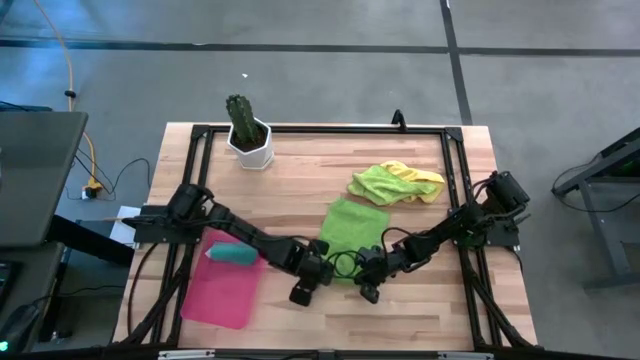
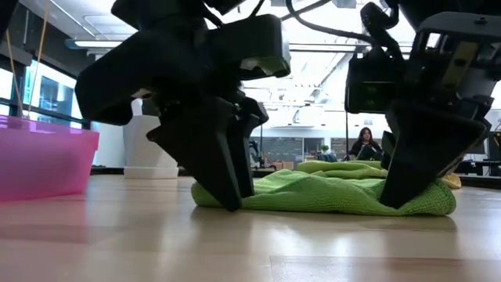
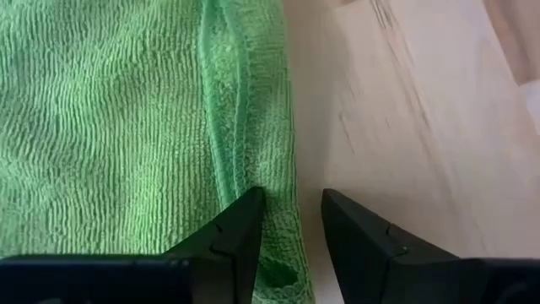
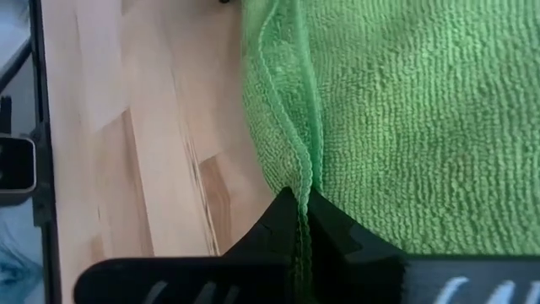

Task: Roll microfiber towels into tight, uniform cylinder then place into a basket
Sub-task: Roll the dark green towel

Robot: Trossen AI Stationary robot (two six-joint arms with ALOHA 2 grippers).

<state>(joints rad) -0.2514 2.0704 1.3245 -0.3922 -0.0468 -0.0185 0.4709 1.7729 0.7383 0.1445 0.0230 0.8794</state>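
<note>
Your worktable point(image 1: 300, 190) is a light wooden top bounded by a black metal frame point(image 1: 330, 128) along its edges. A white faceted pot point(image 1: 250, 148) stands at the far left part of the top, inside the frame, holding an upright green cactus point(image 1: 240, 115). You have a yellow cable point(image 1: 70, 75) running across the grey floor point(image 1: 300, 60) to the left of the table, near a dark flat surface point(image 1: 35, 175). From table height, a large room with ceiling lights lies behind your table, and a seated person point(image 2: 365, 144) shows far back, too small to describe further.
</note>
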